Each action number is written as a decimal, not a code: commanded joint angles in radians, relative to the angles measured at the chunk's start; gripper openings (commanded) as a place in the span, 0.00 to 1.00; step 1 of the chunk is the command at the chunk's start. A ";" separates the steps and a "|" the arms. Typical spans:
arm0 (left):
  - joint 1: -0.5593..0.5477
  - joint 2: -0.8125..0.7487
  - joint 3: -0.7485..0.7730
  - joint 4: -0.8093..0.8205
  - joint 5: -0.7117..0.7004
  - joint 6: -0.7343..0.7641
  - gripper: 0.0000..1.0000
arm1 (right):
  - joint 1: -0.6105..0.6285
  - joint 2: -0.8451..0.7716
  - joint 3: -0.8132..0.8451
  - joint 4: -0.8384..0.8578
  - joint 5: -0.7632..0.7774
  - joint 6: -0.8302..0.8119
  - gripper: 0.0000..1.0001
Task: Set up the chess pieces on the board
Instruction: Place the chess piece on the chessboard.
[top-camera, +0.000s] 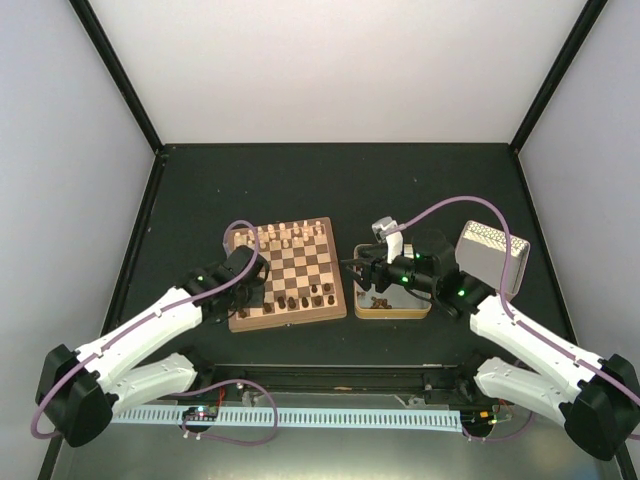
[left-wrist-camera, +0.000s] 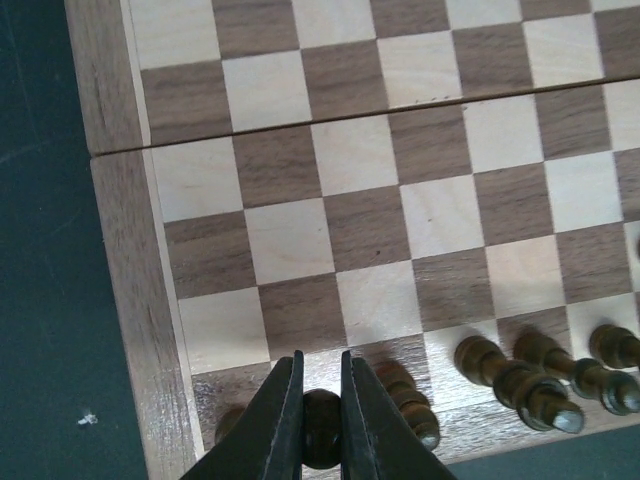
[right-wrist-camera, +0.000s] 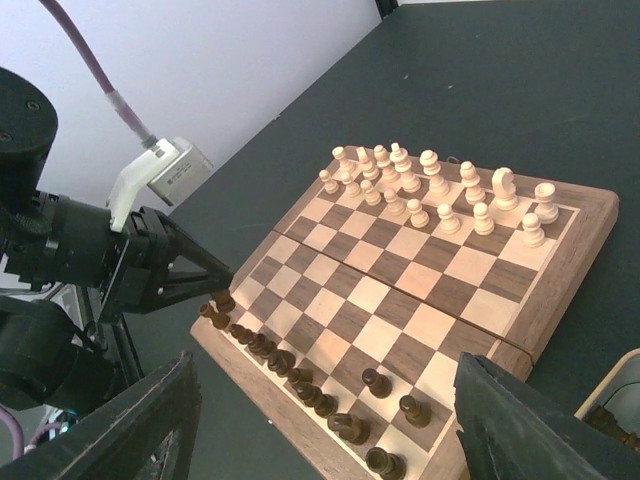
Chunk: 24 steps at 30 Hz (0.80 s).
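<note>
Gripping a dark piece (left-wrist-camera: 321, 428) at the board's (left-wrist-camera: 120, 300) near-left corner, the left tool (left-wrist-camera: 320, 395) is clenched. Right tool (top-camera: 362, 268) hangs parted near the tin (top-camera: 392, 312). Dark back row (right-wrist-camera: 262, 347) looks nearly filled; the second row holds few, so work remains.

Bright and even in the top view, with light from above. Pale walls (top-camera: 330, 70) almost washed out; dark desk (top-camera: 300, 185) flat and dull. Only soft, small shadows beside the board (top-camera: 287, 275). Sharp on the squares in the left wrist view, a bit fuzzy on the fingers (left-wrist-camera: 283, 420) and the dark chess piece (left-wrist-camera: 321, 425) between them. Blurry and dark too on the right fingers (right-wrist-camera: 535, 425). Faint warm shine on the near squares there.
</note>
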 joint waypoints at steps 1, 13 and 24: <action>0.009 -0.014 -0.021 0.031 -0.009 -0.034 0.01 | 0.000 0.004 -0.011 0.032 0.033 0.019 0.70; 0.009 -0.001 -0.082 0.079 0.042 -0.040 0.02 | 0.000 0.021 -0.011 0.031 0.041 0.029 0.70; 0.010 0.017 -0.108 0.087 0.055 -0.031 0.02 | 0.000 0.035 -0.010 0.033 0.037 0.033 0.70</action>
